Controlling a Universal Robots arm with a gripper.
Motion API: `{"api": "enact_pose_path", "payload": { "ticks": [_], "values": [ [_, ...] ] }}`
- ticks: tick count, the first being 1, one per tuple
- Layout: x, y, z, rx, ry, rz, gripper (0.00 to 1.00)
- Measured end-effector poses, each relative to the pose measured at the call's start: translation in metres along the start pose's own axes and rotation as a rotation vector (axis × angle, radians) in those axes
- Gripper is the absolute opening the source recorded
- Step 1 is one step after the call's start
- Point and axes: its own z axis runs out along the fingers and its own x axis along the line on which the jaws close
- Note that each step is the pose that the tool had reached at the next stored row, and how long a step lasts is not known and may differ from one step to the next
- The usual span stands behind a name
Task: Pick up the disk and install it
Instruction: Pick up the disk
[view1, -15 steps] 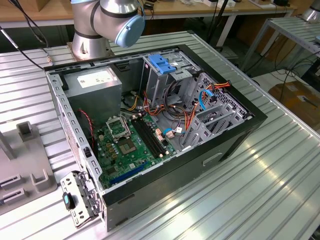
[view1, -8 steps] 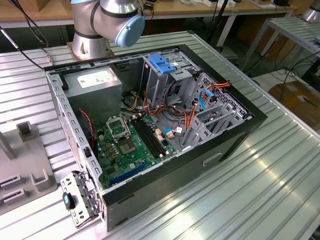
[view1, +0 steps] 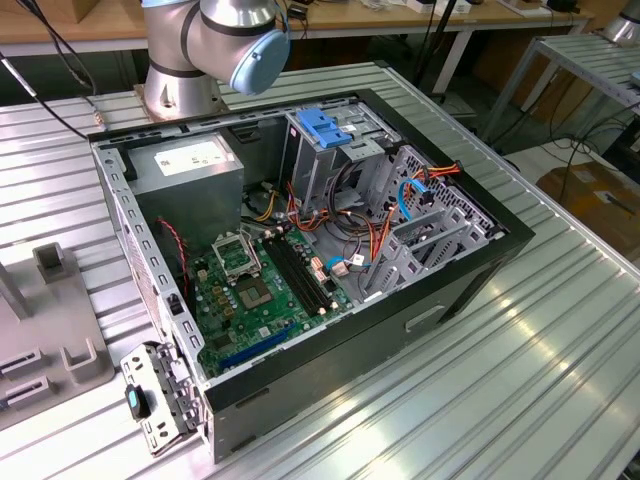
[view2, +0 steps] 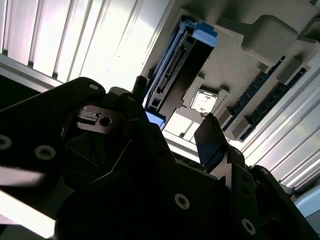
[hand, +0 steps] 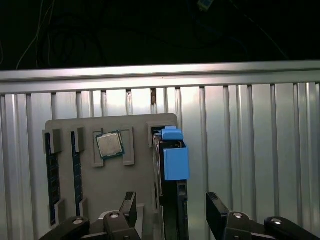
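Your pincer (hand: 172, 212) is spread wide and holds nothing. In the first wrist view you can see its two black fingers (hand: 128, 206) standing one on each side of the disk (hand: 172, 172), both clear of it with a gap on either flank. The disk stands on its edge in a slot of the grey holder (hand: 137, 192), with its blue plastic frame end turned up toward the camera. In the second wrist view you see the same disk (view2: 172, 65) edge-on in that slot, the dark body of the pincer close over it.

On the holder beside the disk you have a square processor chip (hand: 109, 145) lying flat in its recess, and beyond that two memory sticks (hand: 50, 175) set in narrow slots. The holder rests on the ribbed metal table (hand: 260, 150).

In the exterior view, the arm (view1: 215, 40) rises at the far side of the table, behind the computer case (view1: 480, 270). The case lies with its side off, showing the motherboard (view1: 250, 290), the grey power supply (view1: 190, 165) and the metal drive cage (view1: 325, 165) with a blue latch (view1: 325, 126) on top. Part of the grey holder sits at the exterior view's left, well apart from the cage.
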Motion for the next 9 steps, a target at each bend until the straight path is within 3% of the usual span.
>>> {"api": "enact_pose_path", "payload": {
  "ticks": [3, 9],
  "values": [
    [0.0, 0.0, 0.0007, 0.0003, -0.0001, 0.0, 0.66],
    [0.0002, 0.0001, 0.0101, 0.0, 0.0, 0.0, 0.66]
  ]
}}
